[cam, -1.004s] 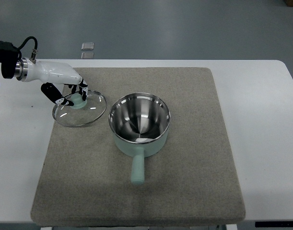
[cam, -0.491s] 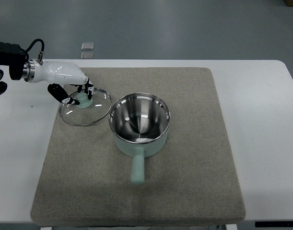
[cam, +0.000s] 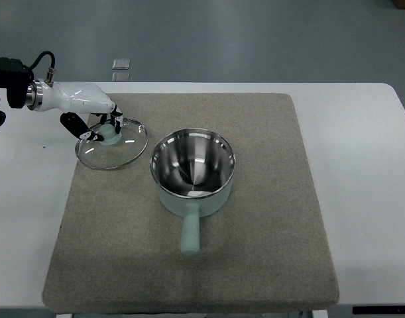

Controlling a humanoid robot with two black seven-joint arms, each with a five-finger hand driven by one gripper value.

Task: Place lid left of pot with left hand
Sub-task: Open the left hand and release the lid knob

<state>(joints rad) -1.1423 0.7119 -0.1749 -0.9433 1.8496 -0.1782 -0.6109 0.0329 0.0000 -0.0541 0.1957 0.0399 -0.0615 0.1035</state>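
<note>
One lid (cam: 112, 146) in left hand (cam: 89, 114)

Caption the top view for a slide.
Left hand grips the glass lid by its knob, left of the open pot on the grey mat.

The lid (cam: 111, 145) was a round glass disc with a metal rim and a pale green knob, lying at the far left, just left of the pot (cam: 193, 171). The pot, open and upright, showed a shiny steel inside, mint-green walls and a handle pointing near.
</note>
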